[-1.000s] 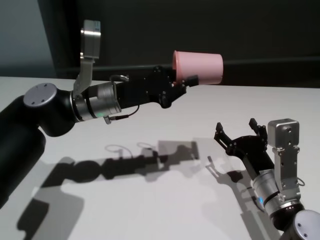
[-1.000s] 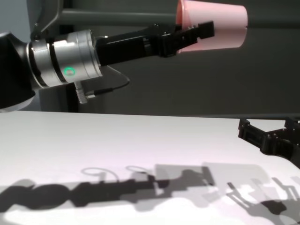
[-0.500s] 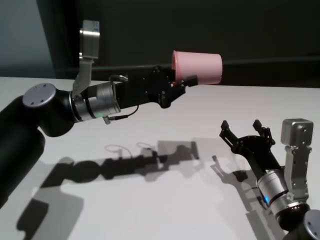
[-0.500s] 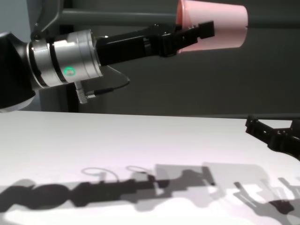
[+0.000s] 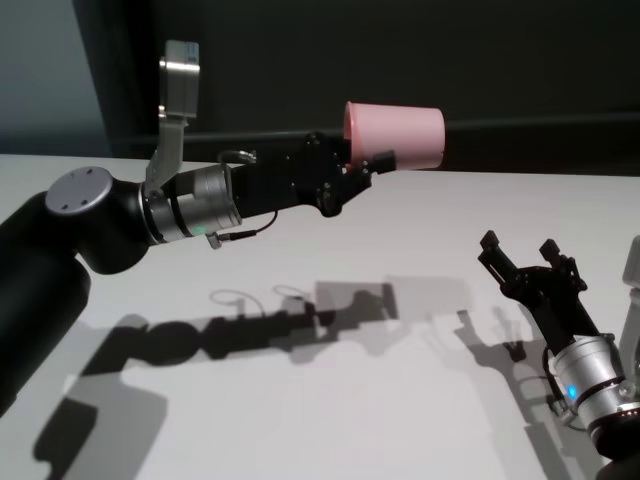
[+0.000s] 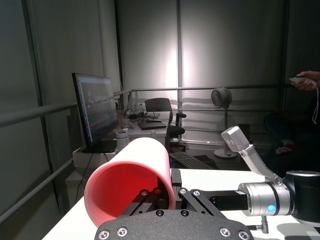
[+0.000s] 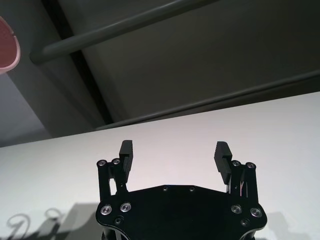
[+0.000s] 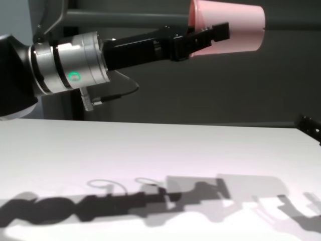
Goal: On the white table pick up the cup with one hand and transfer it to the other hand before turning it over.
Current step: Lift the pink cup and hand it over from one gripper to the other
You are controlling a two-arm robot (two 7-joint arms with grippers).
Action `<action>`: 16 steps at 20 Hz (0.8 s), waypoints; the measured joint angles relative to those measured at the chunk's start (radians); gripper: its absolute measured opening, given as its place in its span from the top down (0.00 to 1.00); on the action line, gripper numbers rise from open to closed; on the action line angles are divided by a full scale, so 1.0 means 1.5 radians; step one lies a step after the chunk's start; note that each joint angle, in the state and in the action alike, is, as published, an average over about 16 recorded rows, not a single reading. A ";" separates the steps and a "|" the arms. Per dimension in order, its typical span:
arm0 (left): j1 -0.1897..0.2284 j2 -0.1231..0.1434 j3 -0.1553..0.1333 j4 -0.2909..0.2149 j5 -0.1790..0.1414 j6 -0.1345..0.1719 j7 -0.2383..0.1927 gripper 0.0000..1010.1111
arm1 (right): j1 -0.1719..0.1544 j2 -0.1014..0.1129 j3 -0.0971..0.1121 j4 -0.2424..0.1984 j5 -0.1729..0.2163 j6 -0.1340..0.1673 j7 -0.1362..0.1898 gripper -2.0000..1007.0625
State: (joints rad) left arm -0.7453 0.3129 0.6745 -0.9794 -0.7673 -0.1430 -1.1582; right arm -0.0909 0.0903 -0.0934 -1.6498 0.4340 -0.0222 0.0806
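Observation:
The pink cup (image 5: 398, 134) hangs on its side high above the white table (image 5: 330, 400), rim toward my left arm. My left gripper (image 5: 365, 165) is shut on the cup's rim; the chest view (image 8: 230, 29) and left wrist view (image 6: 131, 181) show the cup too. My right gripper (image 5: 520, 258) is open and empty, low over the table at the right, well apart from the cup. Its two fingers stand wide apart in the right wrist view (image 7: 174, 154). A sliver of the cup shows there (image 7: 7, 50).
The arms' shadows (image 5: 280, 320) lie on the bare tabletop. A dark wall with a horizontal rail (image 8: 125, 18) stands behind the table's far edge.
My right gripper has drawn back to the right, nearly leaving the chest view. The left arm and cup have not moved.

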 joint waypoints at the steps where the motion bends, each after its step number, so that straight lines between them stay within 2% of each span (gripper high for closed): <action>1: 0.000 0.000 0.000 0.000 0.000 0.000 0.000 0.95 | 0.001 -0.002 0.006 0.001 0.013 0.001 0.006 0.00; 6: 0.000 0.000 0.000 0.000 0.000 0.000 0.000 0.95 | 0.010 -0.014 0.027 0.009 0.075 0.007 0.034 0.00; 16: 0.000 0.000 0.000 0.000 0.000 0.000 0.000 0.95 | 0.030 -0.038 0.049 0.029 0.207 0.016 0.086 0.00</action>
State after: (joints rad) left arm -0.7453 0.3129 0.6745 -0.9794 -0.7673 -0.1429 -1.1582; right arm -0.0456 0.0330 -0.0197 -1.6056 0.7438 0.0018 0.2096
